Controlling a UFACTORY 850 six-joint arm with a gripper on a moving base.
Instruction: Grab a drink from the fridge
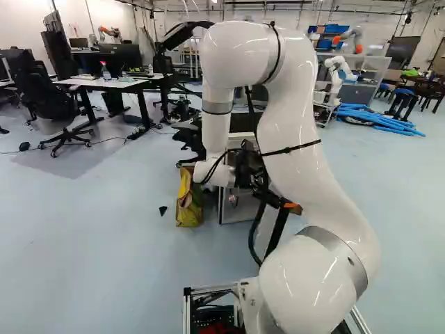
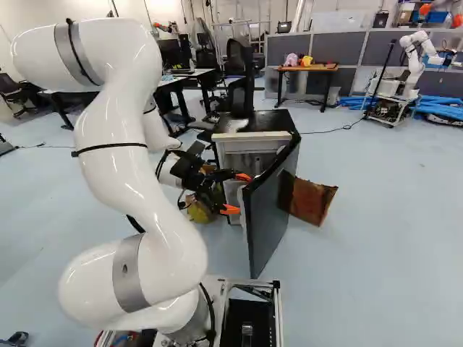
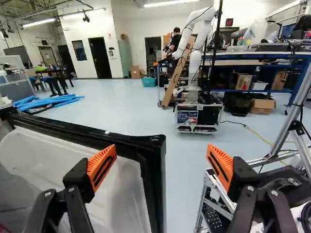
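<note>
Gripper and refrigerator, seen from the base and the wrist. The gripper (image 2: 244,194), near the centre of the right base view, is released: its two orange-padded fingers stand wide apart, with nothing clasped between them. In the wrist view, the black-rimmed corner of the fridge door (image 3: 154,141) lies ahead of the gap between the fingers, nearer to one of them; the pale inner face extends past that finger. Whether either finger touches the door cannot be determined.

The fridge (image 2: 253,121) stands at the centre of the right base view, its door swung open toward the base. Part of the pale interior is visible; whether it contains a drink cannot be told. The white arm (image 1: 299,139) covers much of the fridge in the left base view.

Farther out, a yellow bag (image 1: 188,202) rests on the floor beside the fridge, at the centre-left of the left base view. A brown panel (image 2: 312,202) appears behind the door, right of centre in the right base view. A black office chair (image 1: 49,97) occupies the upper left of the left base view, and another robot (image 2: 414,61) the upper right of the right base view.
</note>
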